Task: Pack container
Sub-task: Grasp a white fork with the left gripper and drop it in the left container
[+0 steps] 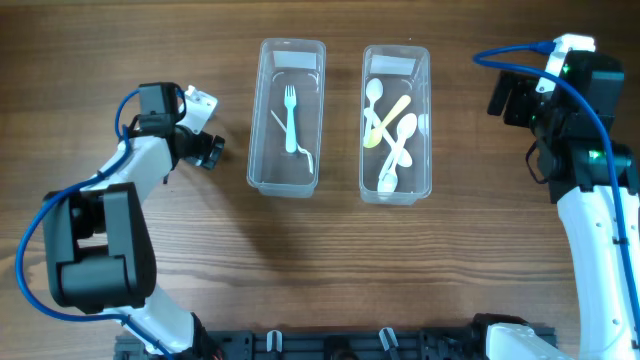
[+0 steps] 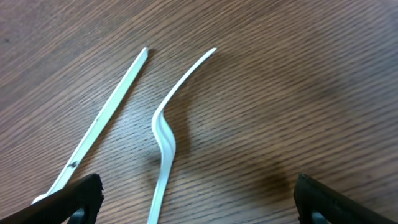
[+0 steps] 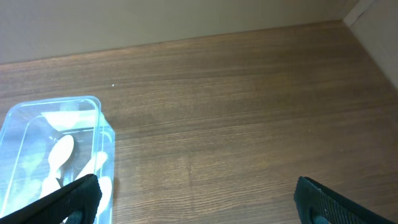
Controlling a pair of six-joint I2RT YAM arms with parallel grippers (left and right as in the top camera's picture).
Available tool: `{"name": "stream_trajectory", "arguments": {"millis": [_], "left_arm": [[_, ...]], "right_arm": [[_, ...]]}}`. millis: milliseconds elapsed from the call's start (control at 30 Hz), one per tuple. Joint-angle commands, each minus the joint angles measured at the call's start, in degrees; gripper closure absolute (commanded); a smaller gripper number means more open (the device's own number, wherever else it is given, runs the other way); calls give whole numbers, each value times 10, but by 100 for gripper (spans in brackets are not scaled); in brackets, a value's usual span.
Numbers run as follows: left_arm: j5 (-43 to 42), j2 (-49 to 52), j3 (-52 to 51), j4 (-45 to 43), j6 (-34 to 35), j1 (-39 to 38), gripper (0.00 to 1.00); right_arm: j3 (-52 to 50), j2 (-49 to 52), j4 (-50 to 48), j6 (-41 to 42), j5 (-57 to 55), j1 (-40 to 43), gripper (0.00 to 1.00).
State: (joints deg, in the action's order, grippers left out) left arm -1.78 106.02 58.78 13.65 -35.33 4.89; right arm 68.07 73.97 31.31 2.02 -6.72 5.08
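I see the table (image 1: 330, 260) in brown wood with a fine streaked grain; the left container (image 1: 262, 120) is clear, its pale blue fork (image 1: 291, 120) beside a white fork (image 1: 308, 157); the right container (image 1: 428, 120) is clear too, with white spoons (image 1: 400, 140) and a yellow spoon (image 1: 392, 115), perhaps slightly greenish from here; the cables (image 1: 512, 48) are blue.

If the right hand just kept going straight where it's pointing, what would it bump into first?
Probably the bare table. The open right hand tilts down at plain wood, and the spoon container sits off to one side of its path.
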Motion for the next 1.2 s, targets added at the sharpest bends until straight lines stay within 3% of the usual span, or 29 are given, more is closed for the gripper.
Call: {"name": "stream_trajectory", "arguments": {"millis": [0, 133, 300, 433, 533, 600, 700, 800, 1033, 1167], "left_arm": [[-92, 11, 5, 3, -16, 33, 0], [-157, 25, 5, 5, -16, 59, 1], [-177, 36, 5, 13, -16, 59, 5], [-186, 36, 5, 43, -15, 58, 17], [-189, 35, 5, 46, 38, 58, 18], [-224, 35, 7, 46, 66, 58, 27], [-246, 35, 16, 39, 133, 56, 52], [-246, 35, 17, 38, 153, 55, 51], [-223, 35, 17, 47, 153, 55, 77], [-178, 35, 17, 68, 153, 54, 76]], "right_arm": [[8, 1, -2, -5, -10, 0, 0], [8, 1, -2, -5, -10, 0, 0], [8, 1, -2, -5, -10, 0, 0], [8, 1, -2, -5, -10, 0, 0], [8, 1, -2, -5, -10, 0, 0], [8, 1, -2, -5, -10, 0, 0], [8, 1, -2, -5, -10, 0, 0], [8, 1, -2, -5, -10, 0, 0], [8, 1, -2, -5, -10, 0, 0], [8, 1, -2, -5, -10, 0, 0]]}}
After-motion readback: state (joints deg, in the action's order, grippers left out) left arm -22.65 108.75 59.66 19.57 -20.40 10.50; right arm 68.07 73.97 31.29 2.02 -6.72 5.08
